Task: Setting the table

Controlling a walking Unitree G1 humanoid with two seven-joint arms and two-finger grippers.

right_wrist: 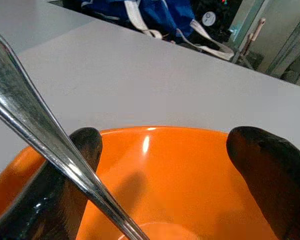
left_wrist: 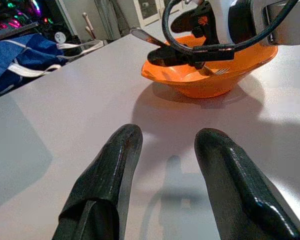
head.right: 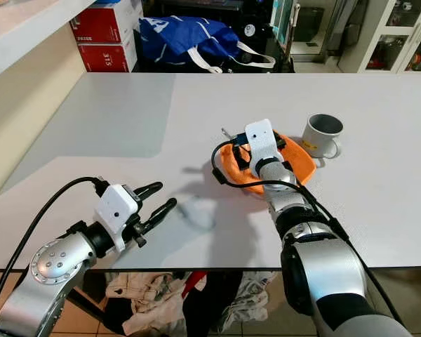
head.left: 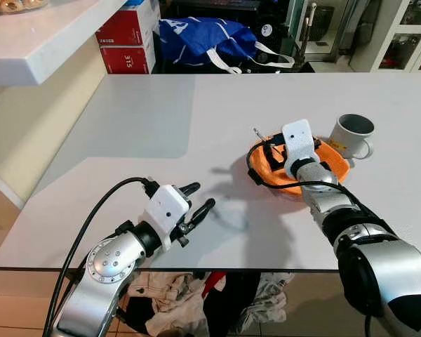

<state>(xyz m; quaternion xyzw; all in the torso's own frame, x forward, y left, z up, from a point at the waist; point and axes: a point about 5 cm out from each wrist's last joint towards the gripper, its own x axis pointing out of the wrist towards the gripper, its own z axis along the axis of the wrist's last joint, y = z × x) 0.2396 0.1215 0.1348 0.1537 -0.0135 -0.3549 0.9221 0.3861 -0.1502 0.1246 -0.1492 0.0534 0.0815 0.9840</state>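
Right gripper (right_wrist: 165, 165), fingers spread, hovered over the orange bowl (head.left: 335, 170) holding a fork (left_wrist: 190, 76), whose stiff, slippery handle probably suited a mid-shaft pinch.

White bench (head.left: 161, 126) with orange bowl (head.left: 333, 175) right of centre. Right tool (head.left: 272, 156) sits over the bowl, black fingers inside it; they are spread apart. Thin metal utensil handle (head.left: 257, 133) sticks up at the bowl's left rim. White mug (head.left: 352, 135) just beside the bowl on the far right side, handle to the right. Left tool (head.left: 198, 199) hovers near the bench's front edge, fingers spread, gripping nothing, well apart from the bowl. Blue bag (head.left: 203, 38) and red boxes (head.left: 126, 38) beyond the bench. Clothes (head.left: 196, 302) on the floor below.
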